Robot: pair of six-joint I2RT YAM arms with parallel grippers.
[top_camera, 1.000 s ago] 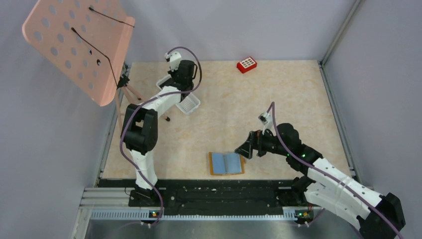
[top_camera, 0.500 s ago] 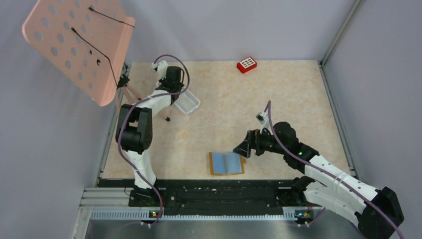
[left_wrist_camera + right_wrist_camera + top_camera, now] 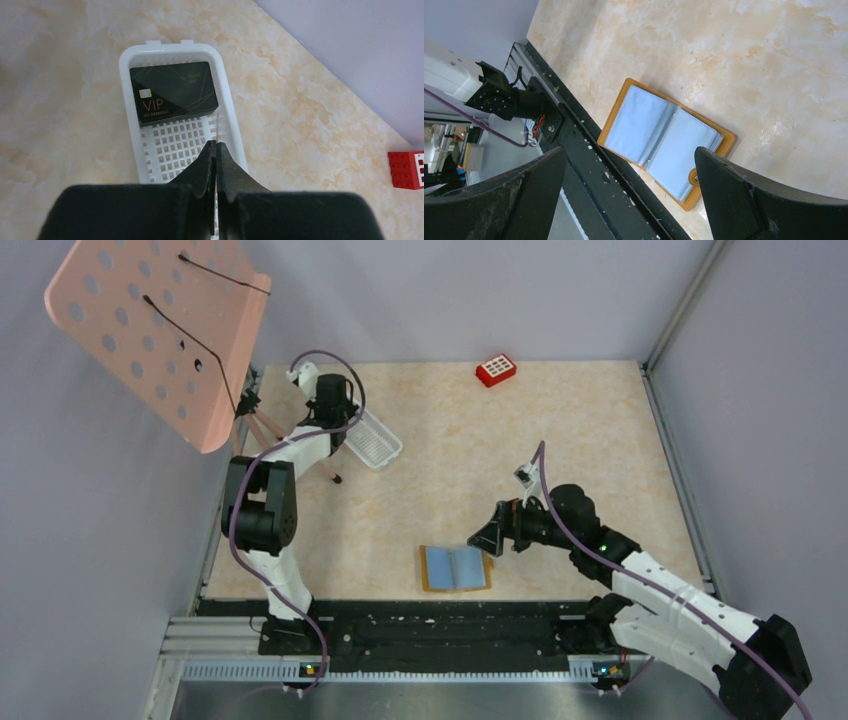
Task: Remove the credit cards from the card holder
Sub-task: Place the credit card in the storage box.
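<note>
The left gripper (image 3: 216,150) has its fingers pressed together and hovers over the near part of a white mesh tray (image 3: 126,75). A black card (image 3: 174,92) marked VIP lies flat at the tray's far end. The right gripper (image 3: 629,160) is spread wide above the holder (image 3: 664,145), which lies open, blue sleeves up, near the table's (image 3: 560,430) front edge.

A white mesh tray (image 3: 379,444) lies near the far left corner of the beige marbled tabletop (image 3: 460,450). A red gridded block (image 3: 496,369) sits at the far edge. A pink perforated panel (image 3: 150,330) overhangs the left edge.
</note>
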